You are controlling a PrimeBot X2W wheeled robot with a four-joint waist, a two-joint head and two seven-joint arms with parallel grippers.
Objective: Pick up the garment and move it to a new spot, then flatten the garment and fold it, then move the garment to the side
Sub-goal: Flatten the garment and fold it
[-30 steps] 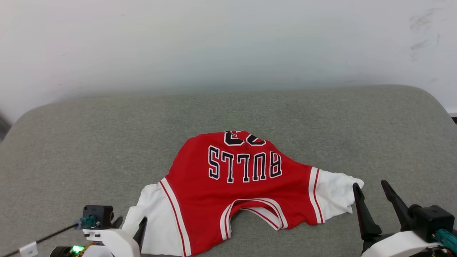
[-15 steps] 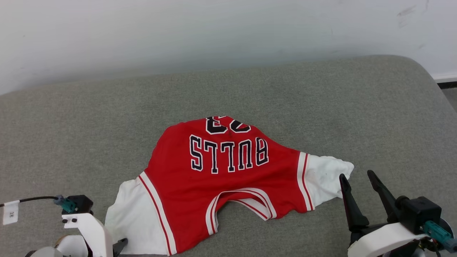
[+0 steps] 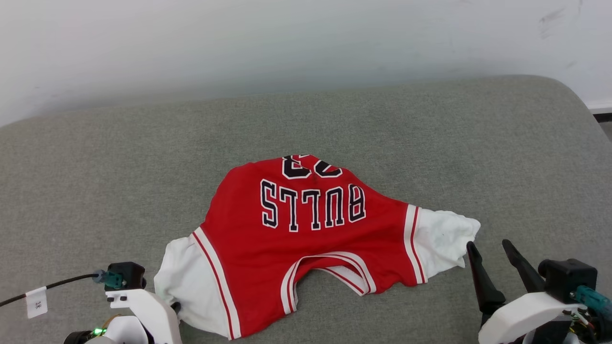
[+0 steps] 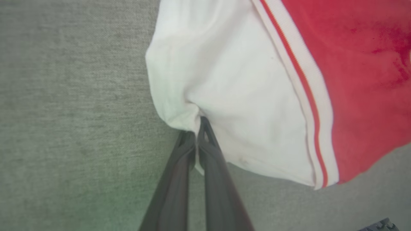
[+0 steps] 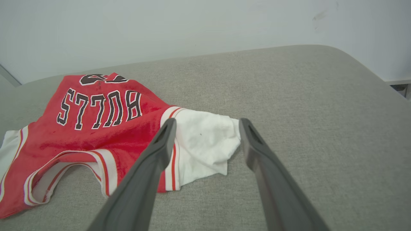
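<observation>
The garment (image 3: 306, 239) is a red jersey with white sleeves and black lettering, lying spread and rumpled on a grey cushioned surface (image 3: 95, 167). In the left wrist view my left gripper (image 4: 196, 128) is shut on a pinched fold of the garment's (image 4: 244, 80) white sleeve, near that sleeve's edge. In the head view the left wrist (image 3: 143, 310) sits at that sleeve's near corner and hides the fingers. My right gripper (image 3: 486, 243) stands open just beside the other white sleeve (image 3: 442, 239), not touching it. In the right wrist view the right gripper (image 5: 208, 123) points at the garment (image 5: 96, 134), with that sleeve beyond the fingertips.
A pale wall (image 3: 306, 43) rises behind the cushion. The cushion's rounded right edge (image 3: 585, 102) drops to a floor strip. A black cable with a white tag (image 3: 36, 301) trails from the left wrist. Bare grey cushion lies left, right and behind the garment.
The left gripper has gone from open to shut on the white sleeve's edge. The head view has shifted. The right gripper stays open beside the other sleeve.
</observation>
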